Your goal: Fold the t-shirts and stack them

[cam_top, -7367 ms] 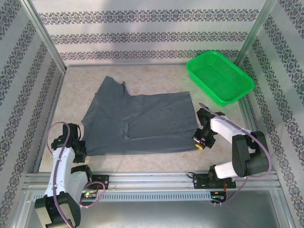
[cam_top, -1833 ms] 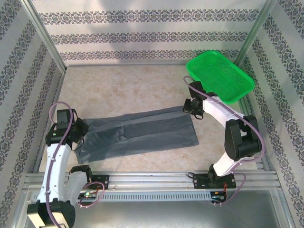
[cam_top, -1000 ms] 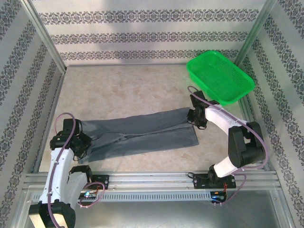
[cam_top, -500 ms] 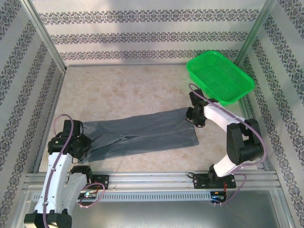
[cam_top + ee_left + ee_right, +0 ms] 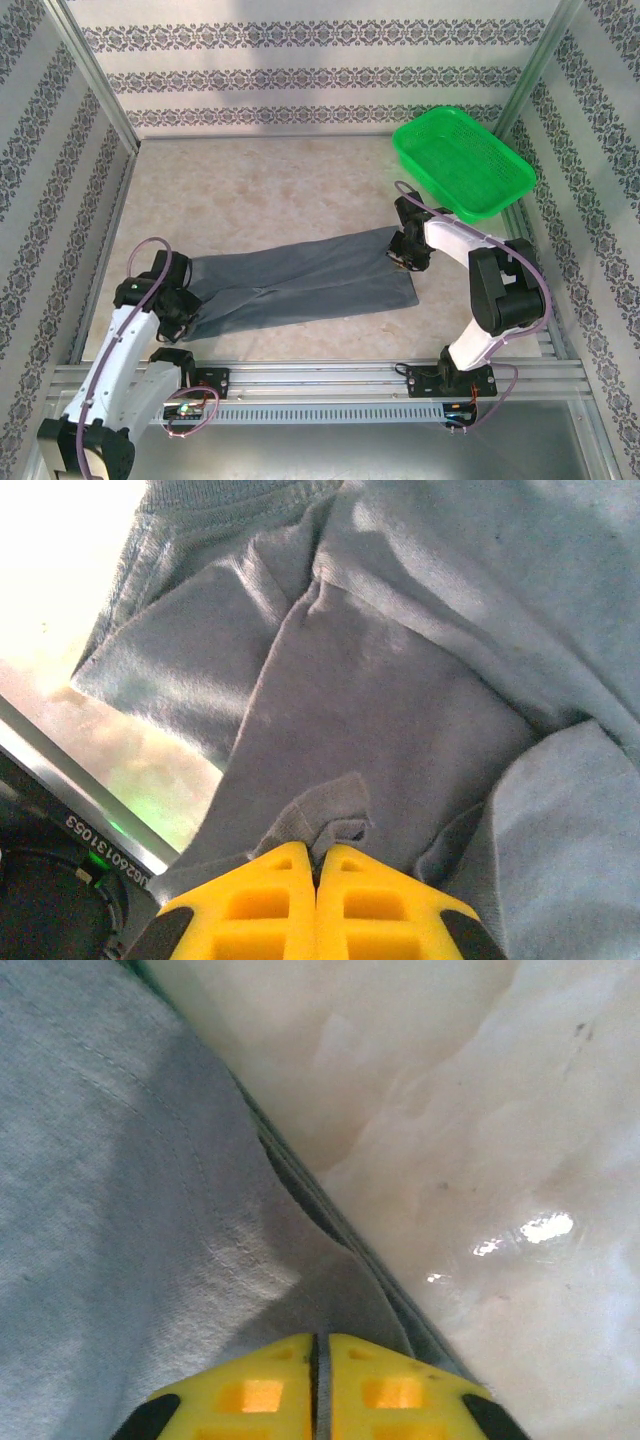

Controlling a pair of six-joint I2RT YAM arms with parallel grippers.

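While both arms reach low over the desk (image 5: 270, 190), the dark slate-grey t-shirt (image 5: 300, 285) lies folded into a long band that stretches from the left tool (image 5: 183, 308) across to the right tool (image 5: 402, 250). Each tool sits at one end of that band.

Seen from the left wrist, the left tool (image 5: 317, 852) has its yellow fingers (image 5: 250, 905) pressed flat together, and a small ridge of the t-shirt (image 5: 400, 660) is pinched at their tips. Ahead of this tool the cloth lies in several overlapping layers, with a sleeve hem running off to its far left and the metal rail at the desk's near edge just to its left.

Seen from the right wrist, the right tool (image 5: 316, 1340) is likewise closed to a hairline slit, clamped on the hemmed edge of the t-shirt (image 5: 120, 1160). The fabric spreads to this tool's left, and bare, glossy desk (image 5: 480, 1110) lies to its right.

Beyond the right tool, well apart from it and off the cloth, a green basket (image 5: 430, 182) stands near the far right corner of the desk.
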